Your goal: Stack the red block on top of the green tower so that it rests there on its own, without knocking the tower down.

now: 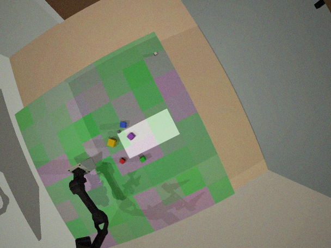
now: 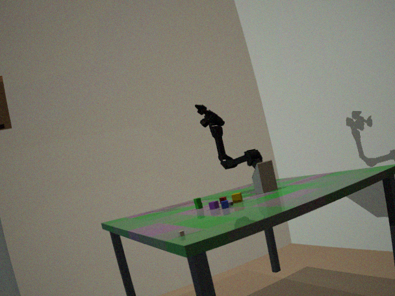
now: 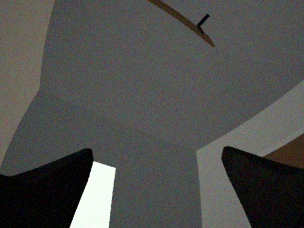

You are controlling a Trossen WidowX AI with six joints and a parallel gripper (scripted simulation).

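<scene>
Claw (image 2: 199, 107): spread wide, nothing in it; raised high above the worktop at the arm's tip, well apart from every block, so no grasp has begun.
Top view, red block (image 1: 122, 160): lying on the worktop (image 1: 190, 152), near the arm's base (image 1: 81, 167) at about 3 o'clock from it.
Top view, green tower (image 1: 142, 159): just beside the red block at its 3 o'clock, apart from it, upright.
Top view, other blocks: yellow block (image 1: 111, 142), purple block (image 1: 130, 136) and blue block (image 1: 123, 124) sit toward 12 o'clock of the pair, clear of a likely approach path.
Exterior view, tower: taller than the cubes, so a sideways brush could topple it.
Wrist view, fingers: dark tips at both lower corners, only wall and ceiling between them; no block visible.
</scene>
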